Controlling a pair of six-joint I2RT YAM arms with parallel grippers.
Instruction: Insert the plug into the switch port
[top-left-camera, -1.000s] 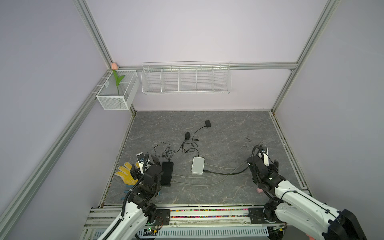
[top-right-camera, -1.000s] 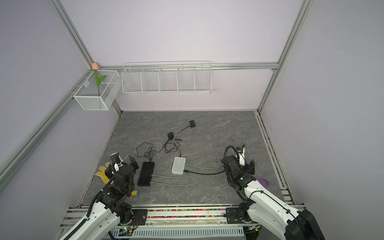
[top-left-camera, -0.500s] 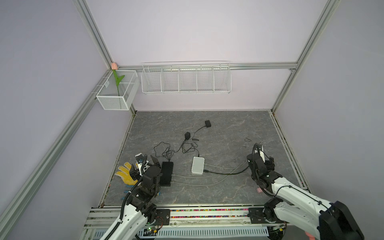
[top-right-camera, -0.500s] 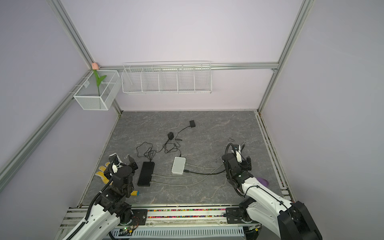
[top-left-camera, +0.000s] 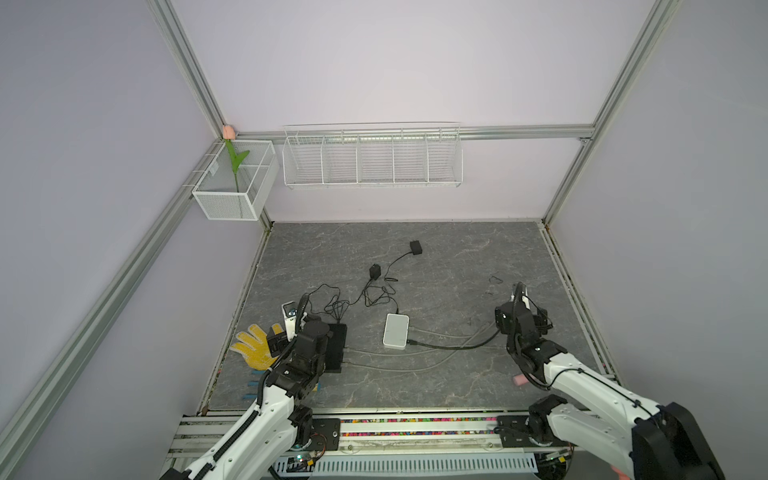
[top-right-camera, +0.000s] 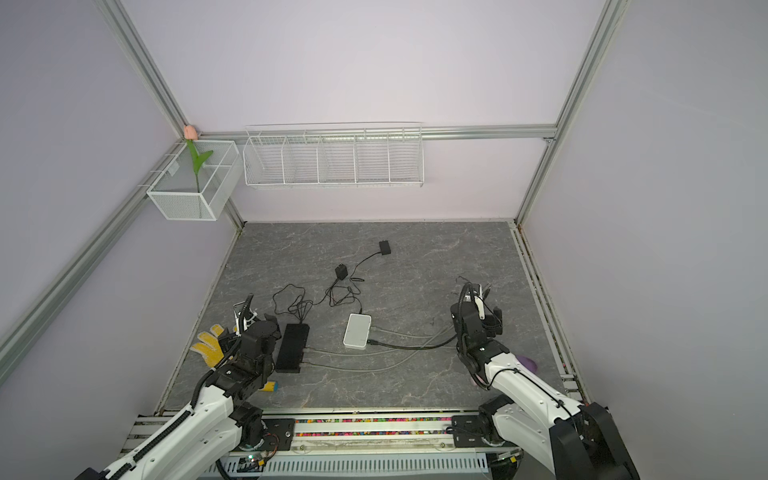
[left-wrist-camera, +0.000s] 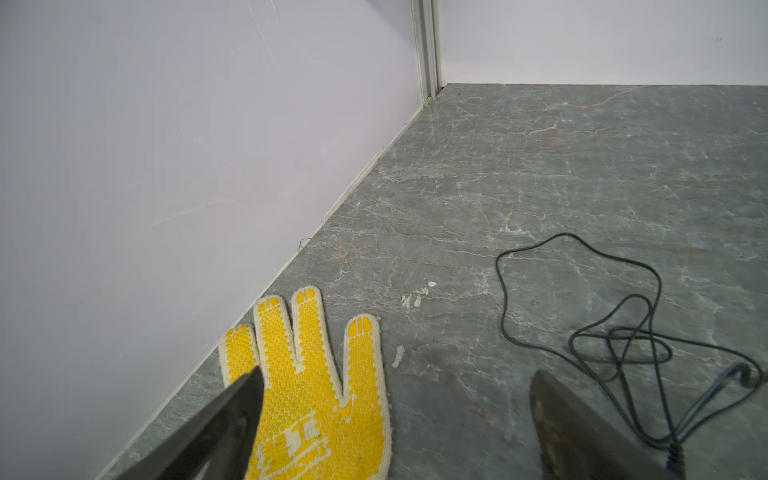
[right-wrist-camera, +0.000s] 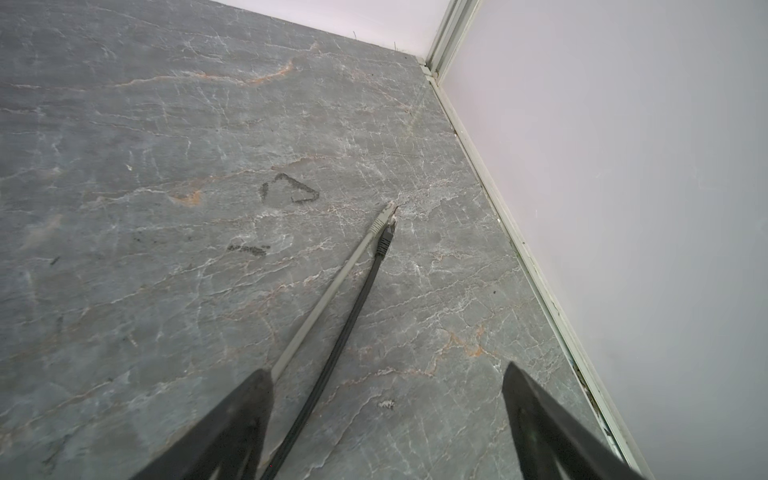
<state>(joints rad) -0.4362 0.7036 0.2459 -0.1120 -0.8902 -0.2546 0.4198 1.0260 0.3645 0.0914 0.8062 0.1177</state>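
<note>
The black plug (right-wrist-camera: 384, 242) and the grey plug (right-wrist-camera: 385, 212) lie loose on the desk (right-wrist-camera: 166, 124), side by side with their tips almost touching. They are just ahead of the right fingers (right-wrist-camera: 237, 419), which stand spread wide and hold nothing. Both cables run back toward those fingers. Dark scuff marks (right-wrist-camera: 291, 189) lie on the stone beside the plugs.

Only the right wrist view shows us these plugs; in both top views we cannot make them out near the right arm. Those views give us the white switch (top-left-camera: 396, 331) (top-right-camera: 357, 331), mid-desk and well apart from the plugs. A black cable (top-left-camera: 453, 345) meets its right edge, but we cannot tell whether it is seated, and the ports face away from us.

Just left of the switch sits a black box (top-left-camera: 334, 347), with grey cables (top-left-camera: 415, 365) trailing from it. Behind them lie a tangled thin cord (top-left-camera: 336, 306) and two small black adapters (top-left-camera: 375, 272).

The left fingers (left-wrist-camera: 220, 419) are also spread and empty, above a yellow-dotted glove (left-wrist-camera: 316, 395) lying by the wall. One finger covers part of the glove, and we cannot read its palm print.
</note>
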